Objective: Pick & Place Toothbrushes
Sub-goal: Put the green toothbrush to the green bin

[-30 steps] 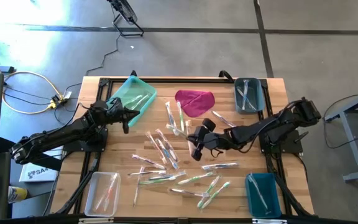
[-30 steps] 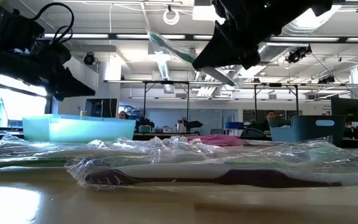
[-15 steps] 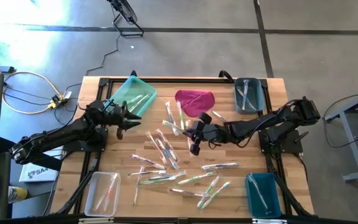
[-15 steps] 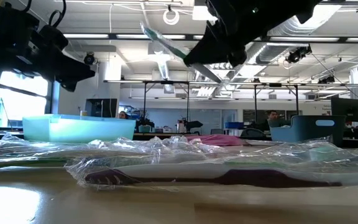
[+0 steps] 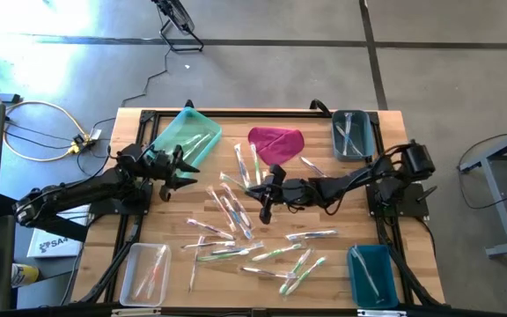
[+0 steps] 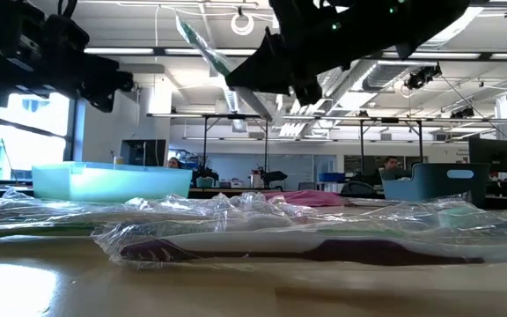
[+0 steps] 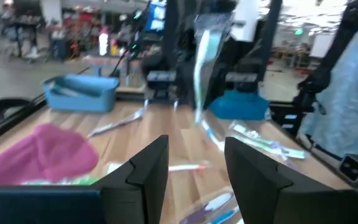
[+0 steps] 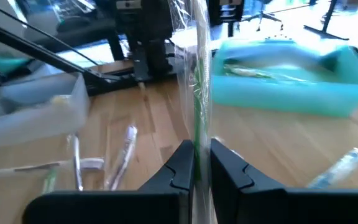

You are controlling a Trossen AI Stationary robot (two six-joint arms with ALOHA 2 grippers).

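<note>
Leftward across mid-table has swung the right gripper, pinching a green-handled toothbrush in clear shiny wrapper aloft. Left gripper, fingers now spread, hovers beside the light-teal plastic bin. A few brushes are binned (most still litter the wooden table).

Mid-table crowded with loose toothbrushes; right gripper hangs over them. Bare wood near left front bin looks passable, probably.

arms: 2x black, jointed | left pincer: dark angular fingers | right pincer: same
</note>
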